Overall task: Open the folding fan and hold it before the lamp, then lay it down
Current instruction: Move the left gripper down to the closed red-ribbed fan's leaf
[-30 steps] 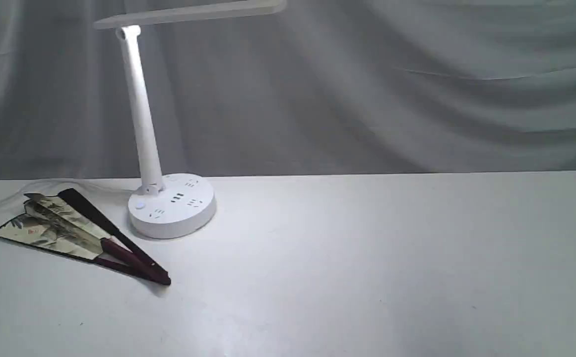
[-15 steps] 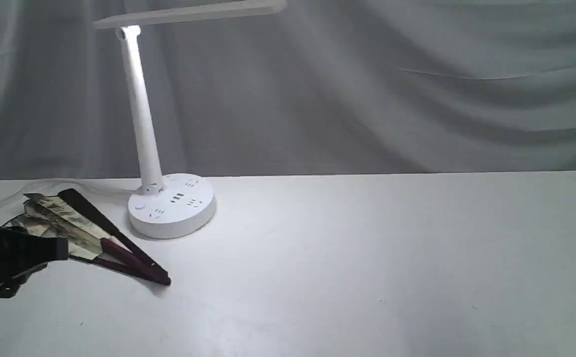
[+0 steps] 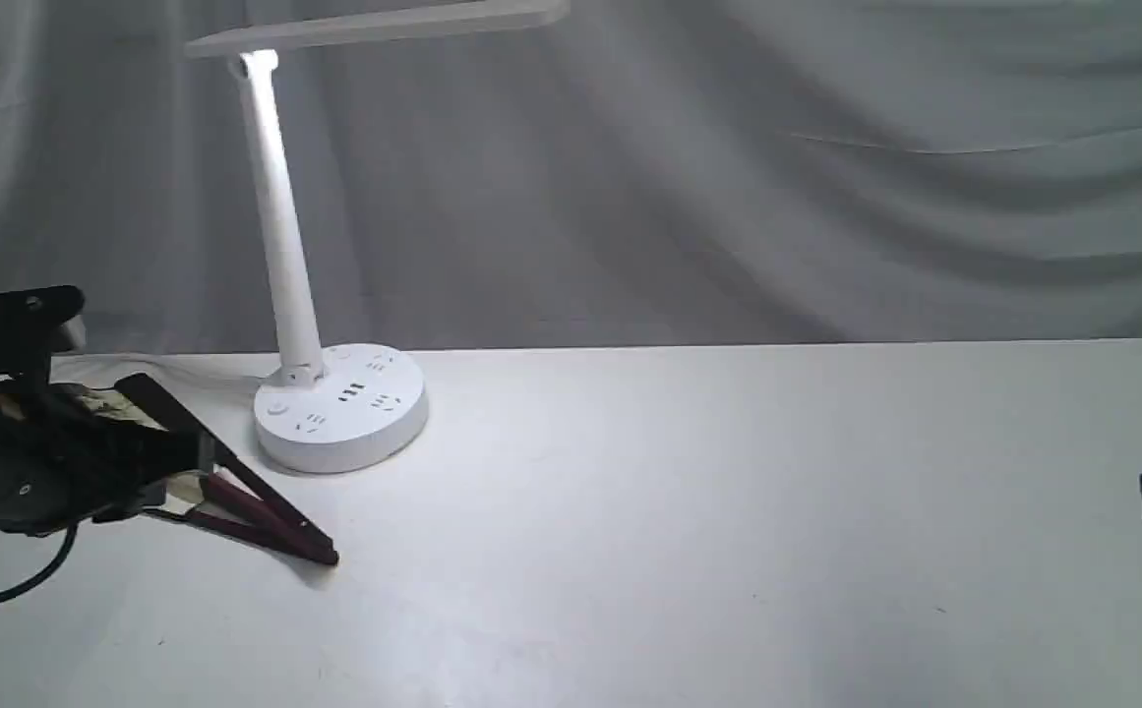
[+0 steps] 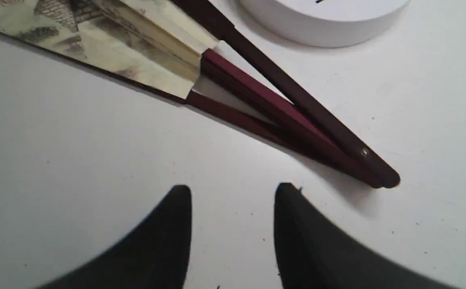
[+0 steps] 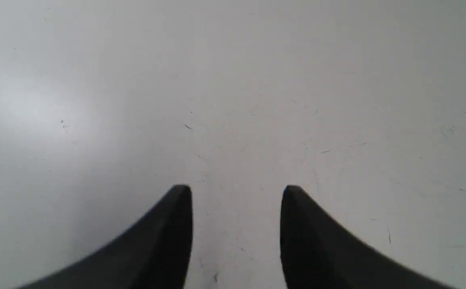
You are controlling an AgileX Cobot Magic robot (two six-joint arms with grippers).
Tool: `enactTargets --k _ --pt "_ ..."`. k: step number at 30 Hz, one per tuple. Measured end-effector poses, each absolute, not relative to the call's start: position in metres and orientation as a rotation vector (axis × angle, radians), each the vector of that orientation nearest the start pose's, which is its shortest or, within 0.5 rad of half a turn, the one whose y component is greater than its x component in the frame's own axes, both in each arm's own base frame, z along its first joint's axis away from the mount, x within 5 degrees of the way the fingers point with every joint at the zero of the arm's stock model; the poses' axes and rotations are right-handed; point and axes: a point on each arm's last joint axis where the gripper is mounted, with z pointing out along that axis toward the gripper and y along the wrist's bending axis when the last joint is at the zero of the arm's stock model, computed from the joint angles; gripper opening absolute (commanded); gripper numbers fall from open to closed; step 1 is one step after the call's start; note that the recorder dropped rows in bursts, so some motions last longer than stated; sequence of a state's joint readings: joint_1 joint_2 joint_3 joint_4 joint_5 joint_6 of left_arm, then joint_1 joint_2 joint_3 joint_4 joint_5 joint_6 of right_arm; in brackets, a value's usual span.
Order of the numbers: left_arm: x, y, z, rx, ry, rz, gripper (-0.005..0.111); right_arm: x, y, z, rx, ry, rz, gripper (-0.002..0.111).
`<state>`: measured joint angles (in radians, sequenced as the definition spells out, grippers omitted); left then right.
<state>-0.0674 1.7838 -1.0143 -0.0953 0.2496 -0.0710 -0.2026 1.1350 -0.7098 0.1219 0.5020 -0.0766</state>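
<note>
The folding fan [image 3: 261, 519] is seen lying partly opened on the desk [image 3: 728, 551], just beside the round base of the lamp [image 3: 339, 408], with its pivot end turned toward the middle of the desk. The left pincer [image 4: 233, 192] is held over the desk near the maroon ribs (no contact is made), its jaws spread apart. The right pincer [image 5: 237, 192] is likewise parted, over the desk well apart from the fan.
</note>
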Motion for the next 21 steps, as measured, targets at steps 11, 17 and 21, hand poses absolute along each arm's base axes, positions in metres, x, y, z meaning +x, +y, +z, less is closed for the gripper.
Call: enactTargets --k 11,17,21 --pt "0.397 0.013 0.151 -0.249 2.573 -0.085 0.035 0.217 -0.039 0.265 0.253 2.393 -0.01 0.037" --pt "0.42 0.025 0.149 -0.275 2.483 -0.072 0.034 0.217 -0.039 0.265 0.256 2.392 -0.006 0.037" --pt "0.432 0.026 0.14 -0.271 2.436 -0.066 0.034 0.218 -0.039 0.265 0.258 2.39 -0.004 0.037"
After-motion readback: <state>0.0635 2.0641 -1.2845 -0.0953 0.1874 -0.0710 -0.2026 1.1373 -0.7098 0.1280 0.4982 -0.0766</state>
